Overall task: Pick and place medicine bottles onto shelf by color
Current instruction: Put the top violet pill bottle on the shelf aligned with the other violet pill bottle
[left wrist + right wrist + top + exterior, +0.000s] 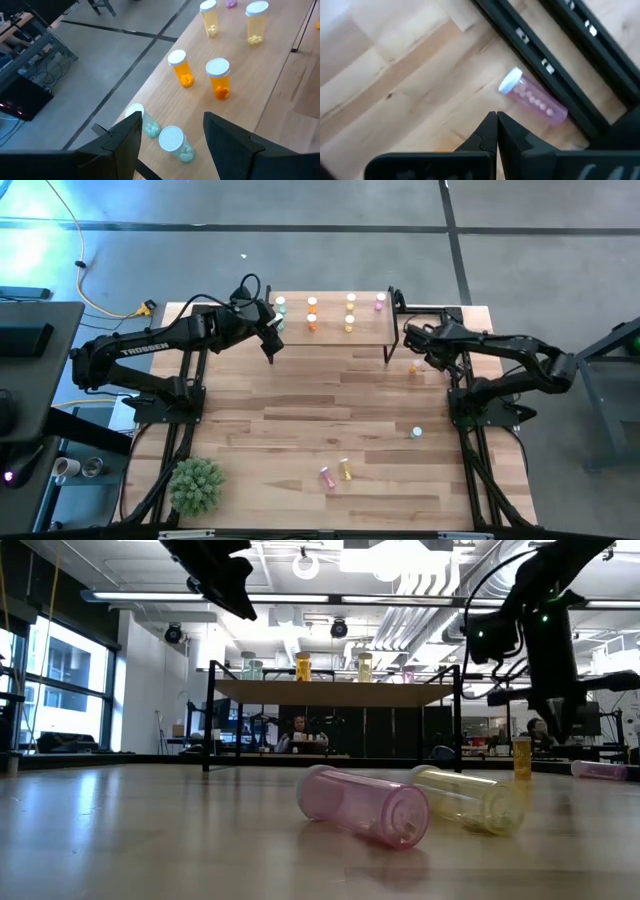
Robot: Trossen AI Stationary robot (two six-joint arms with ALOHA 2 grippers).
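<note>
Lying on its side closest to the low camera: translucent pink medicine bottle with white cap (365,804), with translucent yellow bottle (468,799) on its side just behind; farther back, small light-wood shelf on thin black legs (335,693) carrying upright bottles, and upright orange bottle (521,757) on the tabletop at right. From above: left gripper (272,342) raised at the shelf's left end near two green bottles (281,312); orange pair (312,313), yellow pair (350,312) and single pink bottle (380,301) lined along the shelf; right gripper (422,352) off the shelf's right end; green bottle (416,433) alone on the wooden table (300,430). Through the left wrist: dark fingers (125,142) spread wide, empty, straddling a green bottle (175,143) standing on the shelf. Through the right wrist: fingers (487,132) pressed together, holding nothing, pointing at a pink bottle (534,96) lying on the table beside black bars.
</note>
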